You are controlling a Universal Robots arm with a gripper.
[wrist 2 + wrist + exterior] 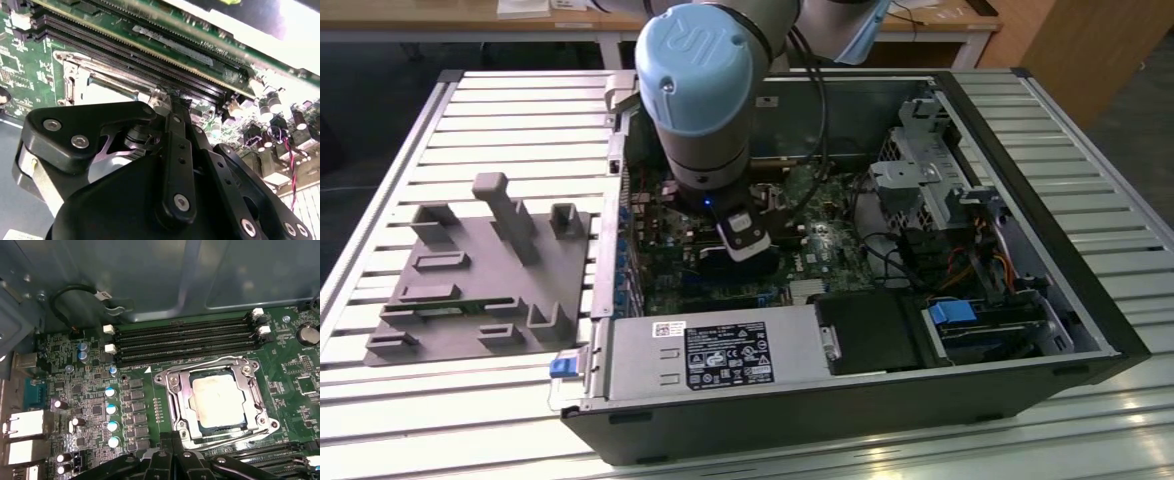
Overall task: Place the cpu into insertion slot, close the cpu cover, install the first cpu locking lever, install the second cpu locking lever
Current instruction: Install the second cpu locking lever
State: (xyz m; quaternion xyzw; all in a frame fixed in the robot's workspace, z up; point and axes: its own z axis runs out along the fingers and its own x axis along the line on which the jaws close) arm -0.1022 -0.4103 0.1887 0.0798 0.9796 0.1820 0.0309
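The cpu (pixel 218 400) is seated in the insertion slot (pixel 176 386) with the cpu cover (pixel 256 399) shut over it — just ahead of the tool (pixel 172 440), whose fingers are seen pressed together, holding nothing.

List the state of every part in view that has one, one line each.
cpu: seated flat in the insertion slot.
cpu cover: closed down around the cpu.
locking lever: lying down along the cover's edge.
memory slots: a module in one of them.
gripper: low over the board beside the socket.
computer case: side open.
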